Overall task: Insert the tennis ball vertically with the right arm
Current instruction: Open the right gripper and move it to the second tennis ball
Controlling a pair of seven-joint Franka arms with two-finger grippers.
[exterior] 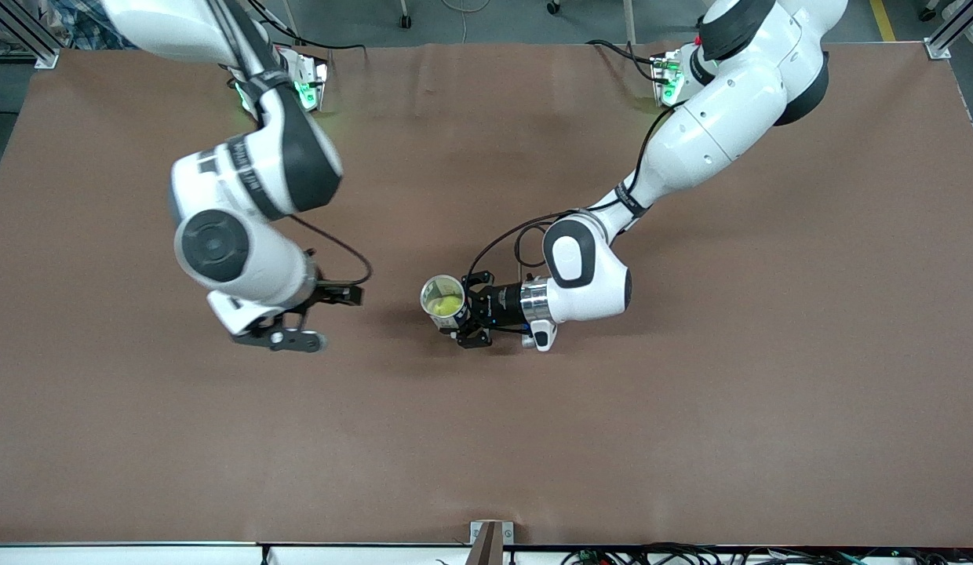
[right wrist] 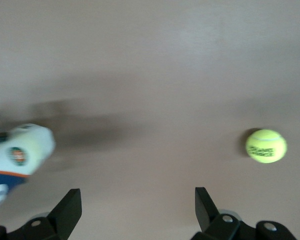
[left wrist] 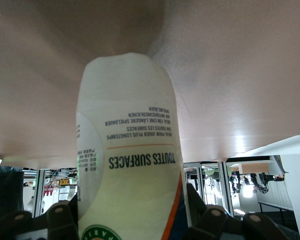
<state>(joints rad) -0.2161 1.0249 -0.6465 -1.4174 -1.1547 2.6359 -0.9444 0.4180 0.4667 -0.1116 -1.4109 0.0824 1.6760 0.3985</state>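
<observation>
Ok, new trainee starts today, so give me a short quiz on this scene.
1. True or false: the can stands upright with its top open.
2. Which claw is at the can? A) left claw B) right claw
3. What lies loose on the table in the right wrist view?

Key: 1 true; 2 A; 3 a ball.

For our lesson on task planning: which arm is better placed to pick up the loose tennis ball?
Right. The right tool hangs open and free, with the ball in its wrist view; the left tool is at the can.
</observation>
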